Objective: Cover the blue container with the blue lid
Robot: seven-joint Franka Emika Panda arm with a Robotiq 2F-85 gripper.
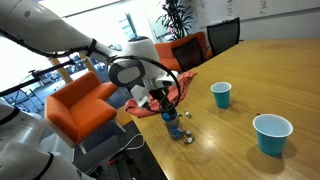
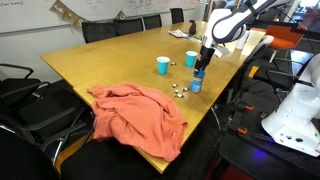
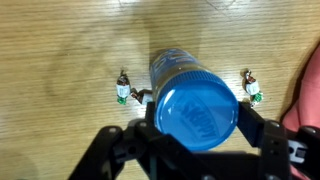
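In the wrist view the round bright-blue lid [image 3: 197, 112] fills the space between my gripper's [image 3: 199, 128] two dark fingers, which press on its sides. Just below it the blue container [image 3: 172, 65] stands upright on the wooden table. The lid sits at the container's mouth; I cannot tell whether it rests fully on it. In both exterior views the gripper [image 1: 160, 101] [image 2: 203, 60] points down over the small dark-blue container [image 1: 171, 126] [image 2: 197, 83] near the table's edge.
Two teal cups stand on the table. Small green-and-white bits [image 3: 122, 92] [image 3: 252, 90] lie either side of the container. An orange cloth [image 2: 140, 115] drapes the table's corner. Chairs surround the table.
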